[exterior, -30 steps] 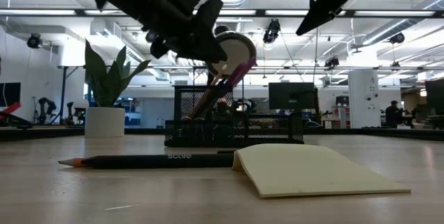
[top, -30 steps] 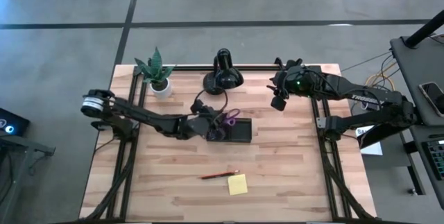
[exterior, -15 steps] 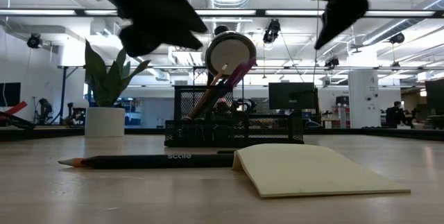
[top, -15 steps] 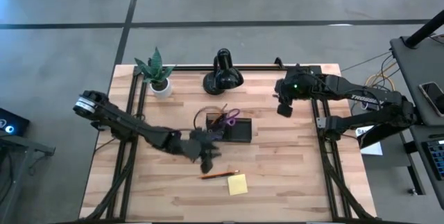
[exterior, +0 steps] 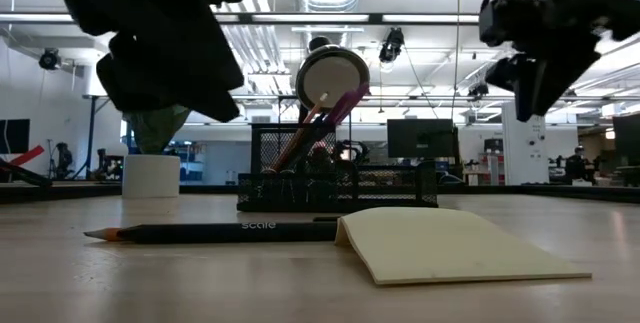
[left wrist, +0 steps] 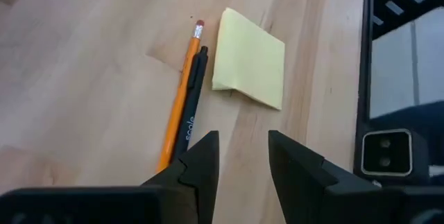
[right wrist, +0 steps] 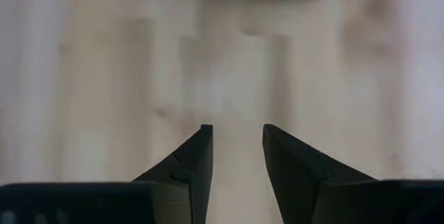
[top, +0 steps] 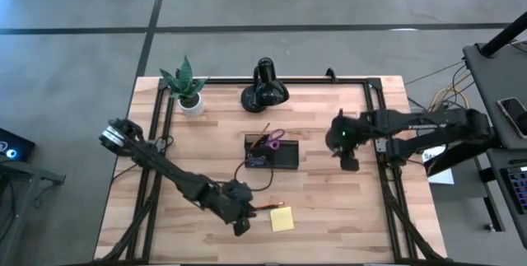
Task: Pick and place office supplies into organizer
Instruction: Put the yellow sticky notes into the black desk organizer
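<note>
Your left gripper [left wrist: 241,156] hovers spread and empty over the near tabletop [top: 329,208], beside the thin orange pencil [left wrist: 182,99], black pen [left wrist: 193,93] and square yellow sticky-note pad [left wrist: 250,66]. Your right gripper [right wrist: 237,148], spread and empty, hangs right of the black mesh organizer [top: 272,157].

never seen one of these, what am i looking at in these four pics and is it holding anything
It is a robot with two dark arms at a wooden table, each ending in a two-finger gripper.

One picture looks straight down, one looks level across the tabletop, and two come from cameras on the arms' wrists.

The left gripper hovers near the table's front edge; its wrist camera shows open, empty fingers above an orange pencil, a black pen beside it and a yellow sticky-note pad.

The right gripper hangs right of the black organizer, also open and empty.

The organizer already holds purple-handled scissors and other items. Behind it stand a potted plant and a black lamp.
</note>
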`<action>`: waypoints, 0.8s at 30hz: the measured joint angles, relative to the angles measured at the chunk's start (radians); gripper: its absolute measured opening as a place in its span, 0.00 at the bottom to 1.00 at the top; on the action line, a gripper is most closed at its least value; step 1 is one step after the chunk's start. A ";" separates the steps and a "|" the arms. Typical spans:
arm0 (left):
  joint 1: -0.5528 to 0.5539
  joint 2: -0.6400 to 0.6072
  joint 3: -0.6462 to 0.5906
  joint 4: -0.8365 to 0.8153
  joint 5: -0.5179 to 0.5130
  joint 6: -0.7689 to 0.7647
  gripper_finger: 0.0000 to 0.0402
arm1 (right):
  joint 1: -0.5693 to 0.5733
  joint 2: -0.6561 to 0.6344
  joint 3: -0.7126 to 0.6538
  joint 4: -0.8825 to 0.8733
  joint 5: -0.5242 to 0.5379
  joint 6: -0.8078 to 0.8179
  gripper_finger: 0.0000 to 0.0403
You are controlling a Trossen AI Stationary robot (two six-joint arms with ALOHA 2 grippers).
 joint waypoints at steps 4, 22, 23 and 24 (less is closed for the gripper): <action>-0.024 0.012 0.011 -0.043 0.013 -0.024 0.26 | 0.149 0.000 -0.050 0.210 -0.056 0.131 0.29; -0.046 0.198 0.061 0.260 0.063 0.065 0.26 | 0.414 0.493 0.005 0.744 0.077 0.545 0.42; -0.045 0.213 0.069 0.260 0.063 0.065 0.26 | 0.416 0.518 0.021 0.741 0.070 0.545 0.43; -0.045 0.225 0.077 0.260 0.062 0.065 0.26 | 0.419 0.539 0.040 0.738 0.061 0.545 0.44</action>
